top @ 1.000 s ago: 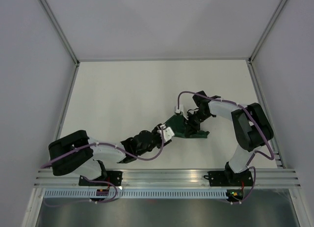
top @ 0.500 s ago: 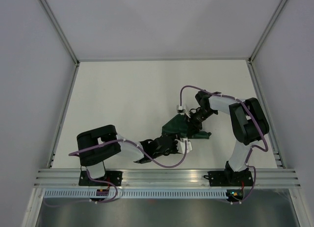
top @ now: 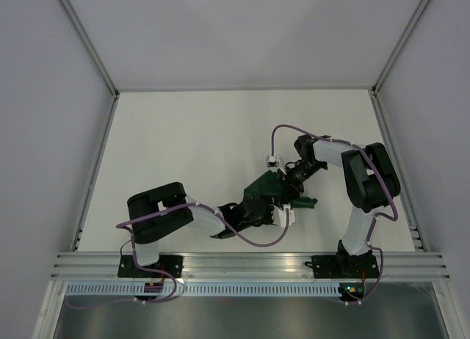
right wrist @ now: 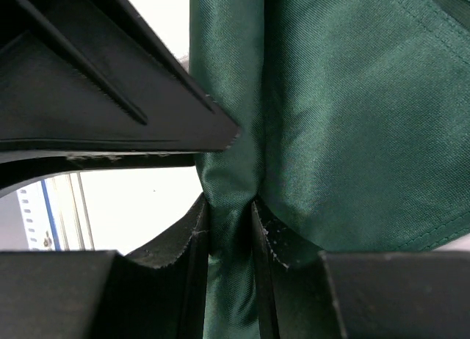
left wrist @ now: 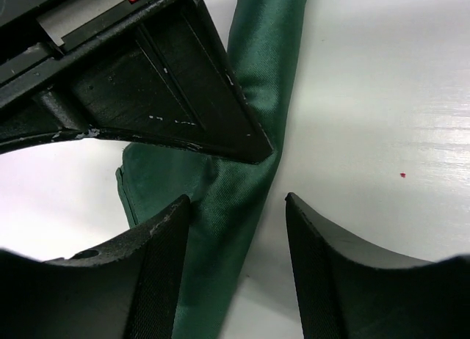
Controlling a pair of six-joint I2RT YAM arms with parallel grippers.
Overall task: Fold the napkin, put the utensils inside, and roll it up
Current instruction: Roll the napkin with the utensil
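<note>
dark green cloth, the napkin (top: pixel 263 189), lies bunched into a long narrow roll on the white table (top: pixel 183 148), right of centre, where the two arms' heads meet. the right gripper (right wrist: pixel 231 210) has its jaws pressed together on a gathered fold of the cloth, squeezing it thin. the left gripper (left wrist: pixel 236 201) straddles the roll with jaws spread, one finger (left wrist: pixel 165 265) touching the cloth, the other just clear of it.

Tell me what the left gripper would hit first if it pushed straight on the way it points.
The napkin: its rolled part lies between the open fingers of the left gripper. Just beyond sits a black finger, apparently of the right gripper, though depth is hard to judge.
</note>
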